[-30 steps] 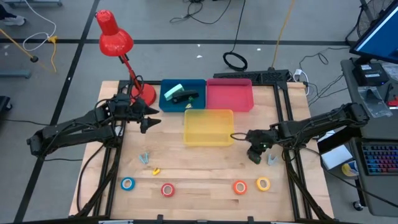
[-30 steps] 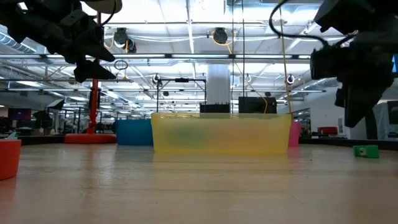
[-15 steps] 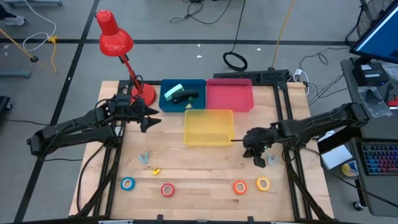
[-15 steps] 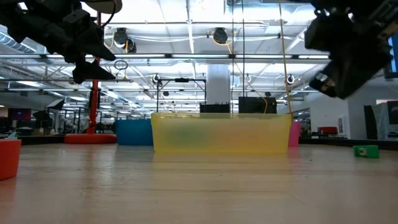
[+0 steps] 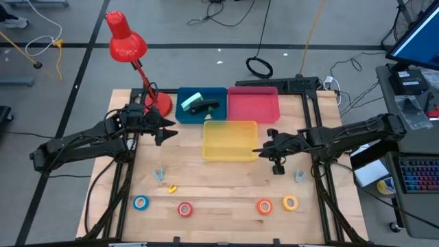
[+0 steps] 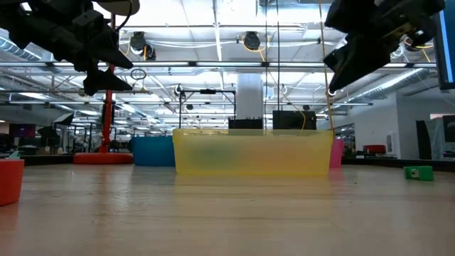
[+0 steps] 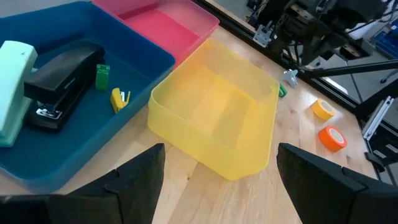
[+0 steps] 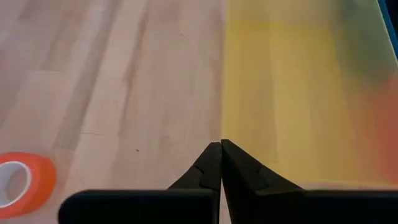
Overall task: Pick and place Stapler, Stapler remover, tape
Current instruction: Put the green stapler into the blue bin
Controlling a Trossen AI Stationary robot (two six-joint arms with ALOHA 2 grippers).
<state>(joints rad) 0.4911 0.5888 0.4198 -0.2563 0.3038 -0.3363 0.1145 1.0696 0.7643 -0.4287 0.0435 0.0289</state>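
Four tape rolls lie flat near the table's near edge: blue [image 5: 140,202], red [image 5: 184,208], orange [image 5: 265,206] and yellow [image 5: 290,202]. A black stapler [image 7: 59,81] and a mint stapler [image 7: 13,87] lie in the blue bin [image 5: 219,115]. A small pale staple remover [image 5: 300,176] lies on the table at the right. My right gripper [image 5: 257,149] is shut on nothing, raised and slanting down, with its tips [image 8: 221,144] at the right wall of the yellow bin [image 5: 230,139]. My left gripper [image 5: 171,130] hangs open [image 7: 221,147] left of that bin.
A pink bin [image 5: 253,105] stands behind the yellow one. A red desk lamp [image 5: 127,42] stands at the far left corner. Two more small removers, pale [image 5: 160,173] and yellow [image 5: 172,188], lie on the left. Bare wood lies between the bins and the tape rolls.
My right gripper has risen from the table beside the pale staple remover, tipped from pointing down to a slant, and swung toward the table's left, up to the yellow bin's right wall. The remover lies where it was.
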